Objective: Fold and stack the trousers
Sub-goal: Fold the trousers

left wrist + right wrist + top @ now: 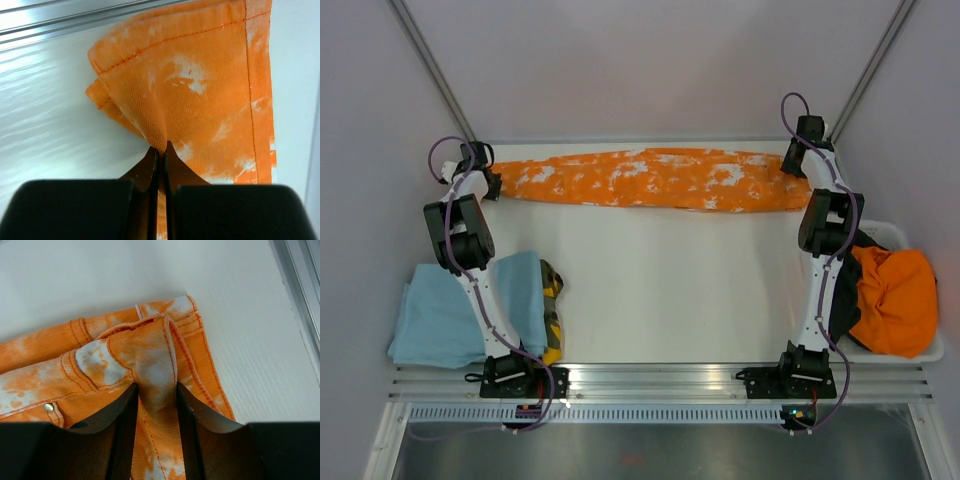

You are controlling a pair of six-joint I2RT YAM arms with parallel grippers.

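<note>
**At the far edge of the table: trousers pinched at both ends, cross-fold not yet made**

Near-side of the left gripper (160, 150), towards its base, lie a folded light blue cloth (440, 310) and a camouflage-patterned piece (552, 300); neither touches the task item. The left gripper itself is closed tight on the hem end of the trousers (650, 180), with fabric nipped between its tips.

From that gripper the trousers run rightward in one long narrow band to the right gripper (156, 390), which is clamped on a raised fold at the waistband, cloth filling the gap between its fingers.

Progress, as judged: the legs appear laid one over the other lengthwise. Folding end to end has not begun and these trousers are not stacked, so most of the work is outstanding.

Clearances: just beyond both grippers the table (670, 280) ends at its rail and the back wall, leaving little room that way. Open surface lies near-side of both grippers, between the arms. Near-side and outboard of the right gripper, a white bin (900, 232) holds a plain orange garment (895, 300).
</note>
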